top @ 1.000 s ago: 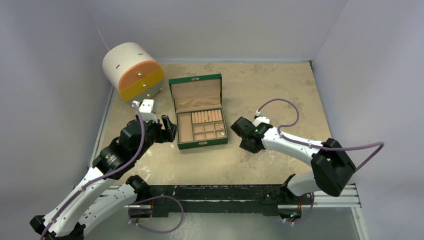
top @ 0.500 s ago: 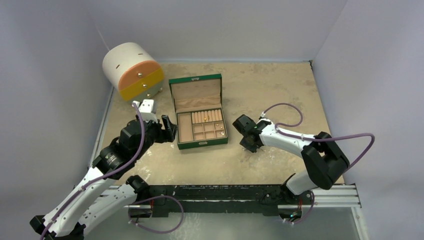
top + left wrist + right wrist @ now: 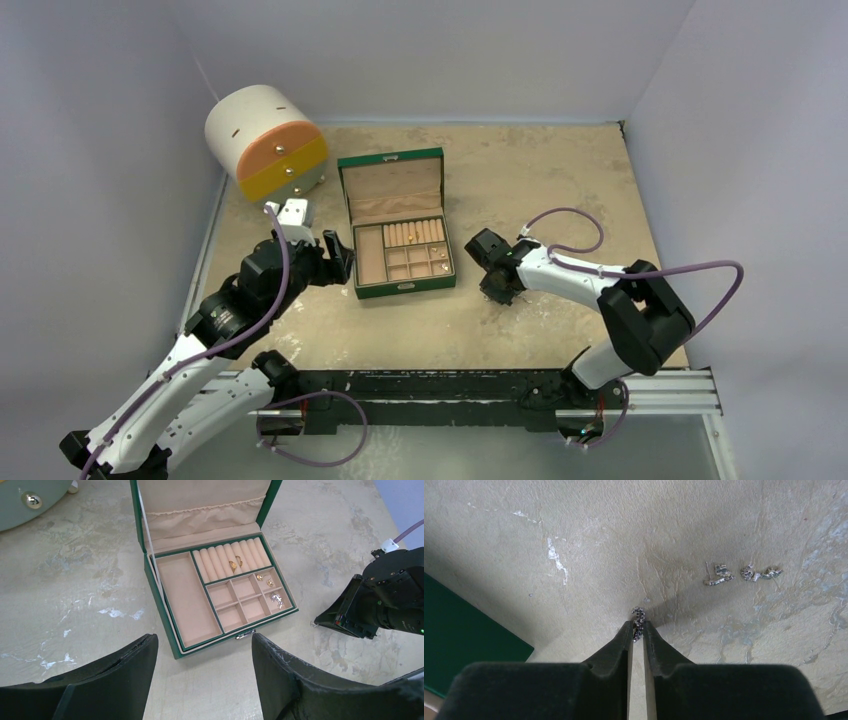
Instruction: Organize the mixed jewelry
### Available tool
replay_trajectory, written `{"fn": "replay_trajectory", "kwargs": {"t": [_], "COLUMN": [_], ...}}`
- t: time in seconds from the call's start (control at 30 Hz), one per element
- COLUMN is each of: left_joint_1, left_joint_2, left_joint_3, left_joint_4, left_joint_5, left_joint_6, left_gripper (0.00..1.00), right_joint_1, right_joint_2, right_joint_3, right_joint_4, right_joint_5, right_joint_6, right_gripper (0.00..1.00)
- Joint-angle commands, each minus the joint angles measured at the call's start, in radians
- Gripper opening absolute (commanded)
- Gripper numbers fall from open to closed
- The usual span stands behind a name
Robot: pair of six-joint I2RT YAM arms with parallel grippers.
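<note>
The left claw (image 3: pixel 204 641) hangs open just before the green jewelry box with tan compartments (image 3: pixel 182 595). Right of the box, the right claw (image 3: pixel 638 626) pinches a tiny silver studded earring (image 3: pixel 639 613) against the mottled beige surface (image 3: pixel 574 530). More small silver earrings (image 3: pixel 744 573) lie nearby, and gold pieces (image 3: pixel 235 563) sit on the box's ring rolls.

The left arm (image 3: pixel 190 372) and right arm (image 3: pixel 572 283) are white tubes with chunky black joints. Each has a thin purple cable (image 3: pixel 562 210) looping back from behind its fingers. The left fingers (image 3: pixel 115 675) and right fingers (image 3: pixel 606 655) are plain black wedges, a bit scuffed.
</note>
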Motion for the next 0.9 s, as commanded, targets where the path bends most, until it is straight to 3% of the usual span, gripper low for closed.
{"fn": "replay_trajectory", "kwargs": {"t": [0.0,0.2,0.4,0.67,0.87], "left_joint_1": [0.007,0.008,0.008,0.008,0.01], "left_joint_2": [0.001,0.003,0.002,0.002,0.006], "left_joint_3": [0.006,0.007,0.005,0.007,0.006], "left_joint_4": [0.032,0.032,0.032,0.032,0.032], "left_joint_5": [-0.013,-0.013,-0.013,-0.013,-0.01], "left_joint_6": [0.003,0.003,0.003,0.003,0.004], "left_gripper": [0.68,0.68,0.69,0.69,0.69], "right_joint_1": [-0.005,-0.005,-0.004,-0.006,-0.005], "right_joint_2": [0.026,0.007,-0.054,-0.16,-0.223], "right_joint_3": [-0.006,0.009,0.047,0.096,0.103], "right_joint_4": [-0.023,-0.047,-0.079,-0.011,0.145], "right_joint_5": [-0.019,-0.008,0.024,0.043,-0.044], "right_joint_6": [0.023,0.013,-0.034,-0.237,-0.459], "right_gripper": [0.12,0.0,0.0,0.0,0.0]}}
